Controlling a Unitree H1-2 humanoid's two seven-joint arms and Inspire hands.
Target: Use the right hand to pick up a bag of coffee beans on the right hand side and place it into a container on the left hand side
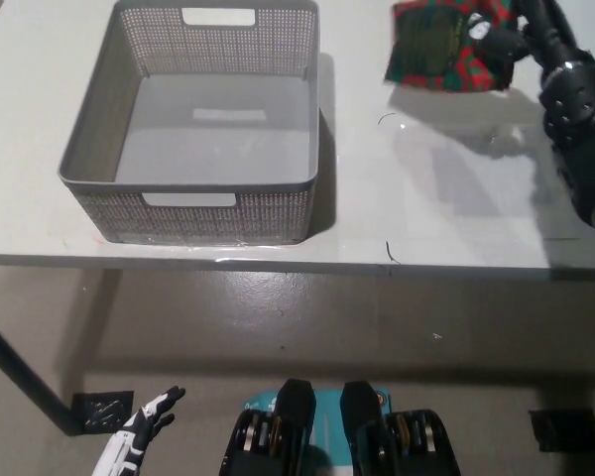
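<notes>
Black right hand (521,40) clamps the red-green coffee bag (444,45), well right of the empty grey basket (193,188); white left hand (144,428) hangs open.

I see a grey mesh-patterned container (203,119) on my white table (426,208), a red-and-green bag of coffee beans (438,48), my black right hand (535,45), and my white left hand (139,436).

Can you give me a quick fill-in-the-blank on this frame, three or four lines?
1. The grey basket on the table holds ____.
2. The right hand touches the red and green ____ at the table's far right.
3. The left hand hangs ____ the table's height, fingers apart.
4. The bag lies ____ the basket.

Missing words: nothing; bag; below; outside
</notes>
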